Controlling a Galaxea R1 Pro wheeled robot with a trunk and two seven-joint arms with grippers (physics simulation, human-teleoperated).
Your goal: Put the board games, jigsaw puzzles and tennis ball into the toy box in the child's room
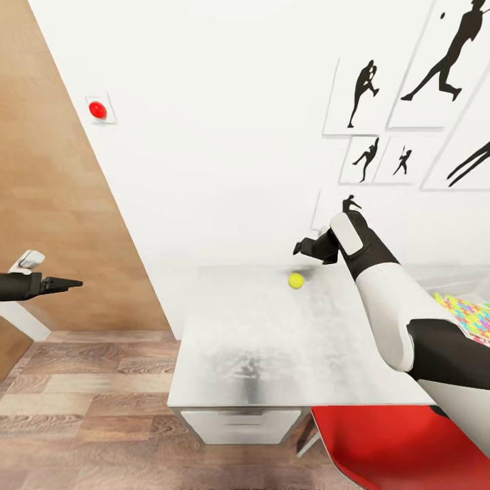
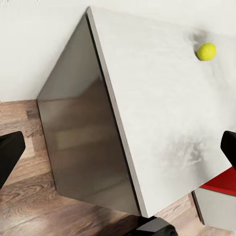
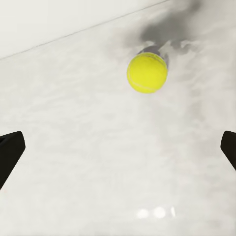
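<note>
The tennis ball (image 1: 295,280) lies alone on the desk (image 1: 272,340) near its far edge by the wall, and my right tool (image 1: 307,248) hovers just above and beyond it, fingers spread wide with nothing between them. A jigsaw puzzle (image 1: 469,316) shows at the desk's right end. My left tool (image 1: 68,283) hangs over the floor, well left of the desk, fingers likewise apart and empty.

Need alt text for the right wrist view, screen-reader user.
A yellow-green tennis ball rests on the pale grey table, casting a dark shadow beside it. The right gripper's two black fingertips sit wide apart at opposite edges of the picture, open and short of the ball.
</note>
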